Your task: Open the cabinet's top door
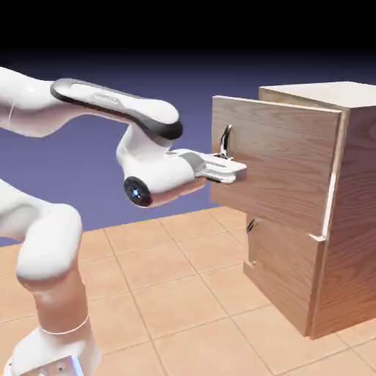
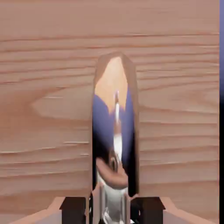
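The light-brown wood-grain cabinet (image 1: 352, 220) stands at the exterior view's right. Its top door (image 1: 286, 169) is swung partly out, so its handle edge stands clear of the cabinet's front. The silver curved handle (image 1: 225, 139) rises near that edge. My gripper (image 1: 231, 167) reaches in level and is shut on the handle's lower part. In the hand view the shiny handle (image 2: 114, 131) runs upright against the door's wood (image 2: 43, 109). Its foot sits between my gripper's (image 2: 111, 209) two dark fingertips (image 2: 72, 210), which press close on either side.
Below the top door the shorter lower panel (image 1: 286, 272) sits shut, with its small dark handle (image 1: 250, 225). The floor is brown tiles (image 1: 169, 294). A thin strip of blue backdrop (image 2: 221, 87) shows past the door's edge in the hand view.
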